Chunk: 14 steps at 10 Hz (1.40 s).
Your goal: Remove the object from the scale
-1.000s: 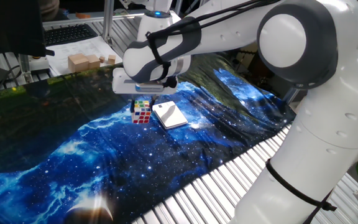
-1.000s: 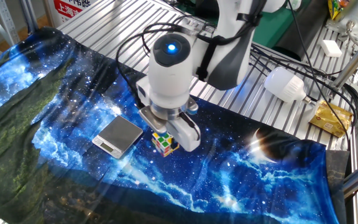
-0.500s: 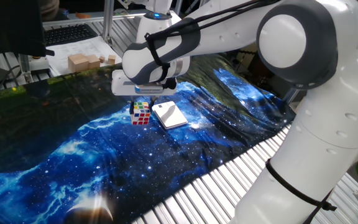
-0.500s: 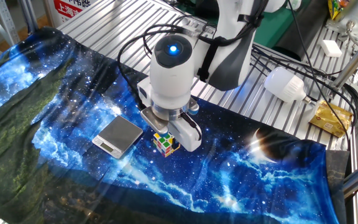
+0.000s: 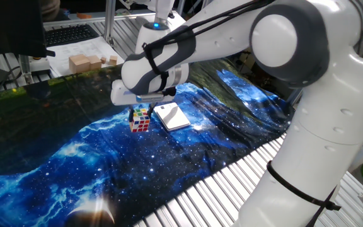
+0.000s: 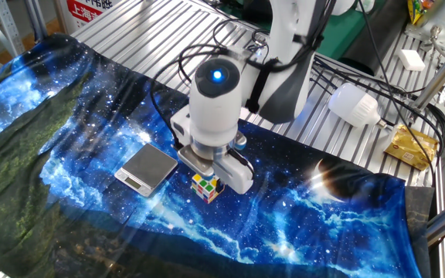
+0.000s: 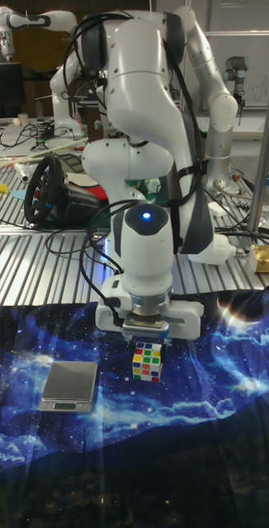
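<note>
The object, a small multicoloured puzzle cube [image 5: 140, 118] [image 6: 205, 186] [image 7: 148, 363], hangs between my fingers just over the blue galaxy cloth, slightly tilted. My gripper [image 5: 141, 111] [image 6: 208, 178] [image 7: 148, 351] is shut on it from above, and its fingertips are mostly hidden by the white hand. The scale [image 5: 171, 116] [image 6: 147, 167] [image 7: 68, 384], a thin flat silver square plate, lies bare on the cloth beside the cube, about one cube-width away. Nothing rests on the plate.
Tan wooden blocks [image 5: 86, 62] and a keyboard [image 5: 71, 33] sit at the back beyond the cloth. A white bulb-shaped thing [image 6: 354, 104] and a yellow packet [image 6: 409, 147] lie on the slatted metal table. A steering wheel [image 7: 44, 190] stands behind.
My gripper has shifted a little farther from the scale with the cube in it. The cube now sits slightly tilted and lower in both fixed views. The scale has not moved.
</note>
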Available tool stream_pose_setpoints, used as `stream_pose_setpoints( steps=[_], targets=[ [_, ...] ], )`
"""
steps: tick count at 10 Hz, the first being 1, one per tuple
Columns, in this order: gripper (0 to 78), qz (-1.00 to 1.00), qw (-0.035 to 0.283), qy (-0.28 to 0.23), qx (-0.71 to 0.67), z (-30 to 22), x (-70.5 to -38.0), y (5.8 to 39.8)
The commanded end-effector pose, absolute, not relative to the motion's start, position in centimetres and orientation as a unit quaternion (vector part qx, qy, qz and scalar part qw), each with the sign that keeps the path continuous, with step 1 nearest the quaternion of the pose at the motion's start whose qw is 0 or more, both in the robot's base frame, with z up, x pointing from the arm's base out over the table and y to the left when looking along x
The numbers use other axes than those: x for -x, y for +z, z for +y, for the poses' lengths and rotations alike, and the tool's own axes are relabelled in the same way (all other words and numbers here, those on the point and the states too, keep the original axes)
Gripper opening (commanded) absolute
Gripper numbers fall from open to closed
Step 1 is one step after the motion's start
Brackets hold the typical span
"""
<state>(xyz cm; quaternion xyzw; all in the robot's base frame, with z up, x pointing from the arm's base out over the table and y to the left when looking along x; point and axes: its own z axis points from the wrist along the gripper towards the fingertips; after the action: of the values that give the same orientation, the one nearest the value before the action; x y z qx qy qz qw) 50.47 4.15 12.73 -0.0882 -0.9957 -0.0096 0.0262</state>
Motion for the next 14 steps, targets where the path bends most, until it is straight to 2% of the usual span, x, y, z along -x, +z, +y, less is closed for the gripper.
stream_pose_setpoints(
  steps=[1,5,6,14],
  targets=[
    [1.3,-0.997,0.017,-0.012,0.08,4.47,-50.69,11.7],
    [1.3,-0.997,0.018,-0.01,0.078,4.49,-50.72,11.45],
    [77.4,-0.997,0.018,-0.01,0.078,4.49,-50.72,11.45],
    [77.4,-0.997,0.018,-0.01,0.078,4.49,-50.72,11.45]
  ],
)
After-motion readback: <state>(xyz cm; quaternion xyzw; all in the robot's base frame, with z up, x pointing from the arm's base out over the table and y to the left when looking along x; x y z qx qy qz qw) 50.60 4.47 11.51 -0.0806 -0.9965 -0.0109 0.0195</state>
